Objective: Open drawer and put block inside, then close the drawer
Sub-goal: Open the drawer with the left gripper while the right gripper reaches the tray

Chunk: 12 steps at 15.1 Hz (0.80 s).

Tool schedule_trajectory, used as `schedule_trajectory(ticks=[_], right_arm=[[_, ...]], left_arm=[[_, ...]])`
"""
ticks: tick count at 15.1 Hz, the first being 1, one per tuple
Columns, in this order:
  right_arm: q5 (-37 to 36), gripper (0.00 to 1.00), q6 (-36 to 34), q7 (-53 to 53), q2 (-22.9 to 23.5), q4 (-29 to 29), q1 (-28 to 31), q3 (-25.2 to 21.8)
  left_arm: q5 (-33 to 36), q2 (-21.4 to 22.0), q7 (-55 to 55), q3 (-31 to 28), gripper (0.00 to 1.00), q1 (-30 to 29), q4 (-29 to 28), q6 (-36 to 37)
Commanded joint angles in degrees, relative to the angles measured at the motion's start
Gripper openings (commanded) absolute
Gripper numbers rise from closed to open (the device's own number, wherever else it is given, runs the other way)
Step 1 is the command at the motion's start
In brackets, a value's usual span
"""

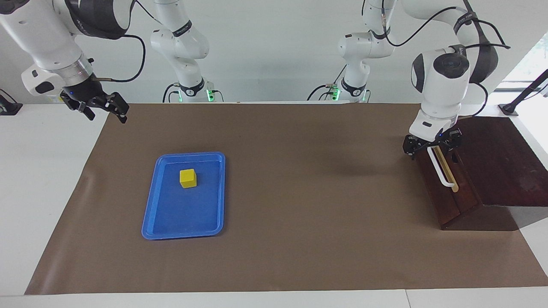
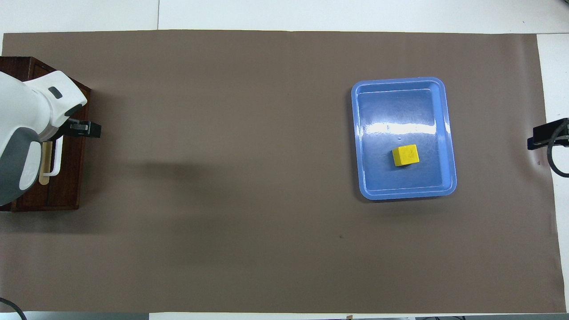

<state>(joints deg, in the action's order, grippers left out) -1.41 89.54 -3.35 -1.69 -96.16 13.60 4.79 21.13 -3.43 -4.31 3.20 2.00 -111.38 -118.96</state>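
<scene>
The drawer (image 1: 460, 203) is shut in the dark wooden box (image 1: 501, 158) at the left arm's end of the table. Its white bar handle (image 1: 441, 169) runs along a tan strip. My left gripper (image 1: 430, 145) stands open, low at the end of the handle nearer to the robots, one finger on each side of it. In the overhead view the left arm covers much of the drawer (image 2: 71, 178), and only the left gripper's (image 2: 84, 129) tip shows. The yellow block (image 1: 188, 178) (image 2: 405, 155) lies in the blue tray. My right gripper (image 1: 96, 105) (image 2: 544, 138) waits open in the air.
The blue tray (image 1: 171, 233) (image 2: 404, 193) lies on the brown mat (image 1: 299, 192) toward the right arm's end. White table (image 1: 43, 171) borders the mat at that end, under the right gripper. A black stand (image 1: 520, 98) rises beside the box.
</scene>
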Motion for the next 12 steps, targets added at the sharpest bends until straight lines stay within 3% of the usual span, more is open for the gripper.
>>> schedule_trajectory(ticks=[1, 6, 10, 12], right_arm=[[1.84, 1.0, 0.19, -9.28, -3.49, -4.91, 1.34, 0.66], [5.45, 1.0, -0.42, -26.85, -3.22, -4.2, 2.75, 0.75], [11.14, 1.0, 1.42, -37.93, -4.46, -10.08, 0.91, 1.19], [14.93, 1.0, 1.77, -43.2, -2.97, -10.01, 0.56, 1.19]], left_arm=[[2.16, -0.08, 0.27, -0.3, 1.0, -1.03, -4.19, -5.57], [5.58, -1.49, 0.79, -0.3, 1.0, -2.79, -4.46, -8.57], [5.59, -2.46, 1.32, -0.3, 1.0, -4.02, -5.33, -10.59], [5.59, -2.28, 1.32, -0.3, 1.0, -4.81, -7.26, -12.86]])
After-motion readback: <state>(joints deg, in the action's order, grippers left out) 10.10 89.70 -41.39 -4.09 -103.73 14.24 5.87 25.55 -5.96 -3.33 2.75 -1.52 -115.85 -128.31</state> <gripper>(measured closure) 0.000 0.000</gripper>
